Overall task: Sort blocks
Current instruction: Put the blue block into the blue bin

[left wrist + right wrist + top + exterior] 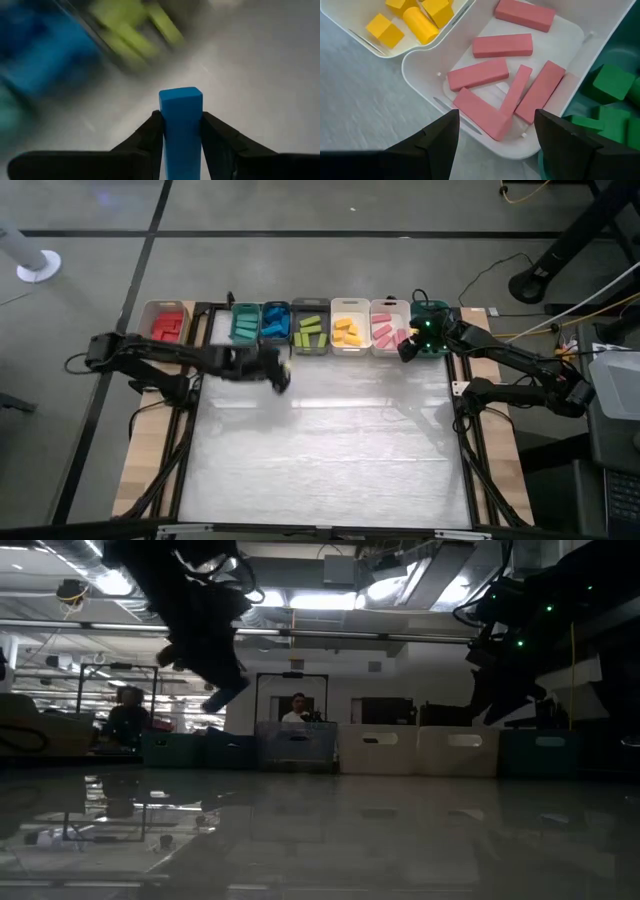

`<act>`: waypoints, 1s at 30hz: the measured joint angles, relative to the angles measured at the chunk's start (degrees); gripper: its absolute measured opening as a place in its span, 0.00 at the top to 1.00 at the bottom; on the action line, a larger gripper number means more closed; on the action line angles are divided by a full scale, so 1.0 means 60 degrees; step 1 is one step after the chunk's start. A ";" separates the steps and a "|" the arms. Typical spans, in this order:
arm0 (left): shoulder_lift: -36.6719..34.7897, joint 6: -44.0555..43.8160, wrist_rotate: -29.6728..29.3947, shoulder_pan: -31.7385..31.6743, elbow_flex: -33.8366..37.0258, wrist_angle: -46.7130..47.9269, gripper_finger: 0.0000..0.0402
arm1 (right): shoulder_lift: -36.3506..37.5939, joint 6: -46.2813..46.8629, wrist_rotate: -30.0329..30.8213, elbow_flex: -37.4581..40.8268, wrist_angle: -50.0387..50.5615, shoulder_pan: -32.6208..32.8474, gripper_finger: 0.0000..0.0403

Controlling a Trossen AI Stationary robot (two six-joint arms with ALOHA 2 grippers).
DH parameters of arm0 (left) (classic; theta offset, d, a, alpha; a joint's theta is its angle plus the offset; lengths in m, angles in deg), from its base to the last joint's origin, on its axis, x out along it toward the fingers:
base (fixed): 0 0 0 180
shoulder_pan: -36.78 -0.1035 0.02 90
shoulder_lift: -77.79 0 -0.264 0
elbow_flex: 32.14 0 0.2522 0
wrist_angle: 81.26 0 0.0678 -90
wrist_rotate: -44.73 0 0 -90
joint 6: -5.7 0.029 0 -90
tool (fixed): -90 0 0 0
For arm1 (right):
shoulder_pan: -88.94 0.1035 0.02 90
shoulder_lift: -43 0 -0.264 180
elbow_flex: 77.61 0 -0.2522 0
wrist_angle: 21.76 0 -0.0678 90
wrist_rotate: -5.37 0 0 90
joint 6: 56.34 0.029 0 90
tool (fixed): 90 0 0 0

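A row of bins stands along the table's far edge, each with blocks of one colour. My left gripper (281, 376) hovers just in front of the blue bin (275, 321) and the grey bin of lime blocks (310, 332). It is shut on a blue block (181, 102), a short bar. My right gripper (496, 117) stands open above the near rim of the white bin of pink blocks (510, 70). Nothing is between its fingers. Yellow blocks (415, 20) and green blocks (610, 82) lie in the bins on either side. My left gripper pinches the blue block by its two long sides (167, 127) between its two fingers. The fingers lie along the bar, and its free end (181, 95) sticks out past the fingertips. They slant down toward the table's far side. The block is lifted clear of the table.
A tan bin of red blocks (168, 325) and a teal bin (245, 323) stand at the row's left, and a dark green bin (432, 330) at its right. The pale table top (320, 450) stretches in front of the bins. People sit in the room behind the table (298, 708).
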 joint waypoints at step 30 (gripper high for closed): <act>0.0587 0.3927 -0.0347 -0.5150 0.0095 -0.3268 0.65 | 0.0000 0.0000 0.0004 0.0000 -0.0009 0.0000 0.36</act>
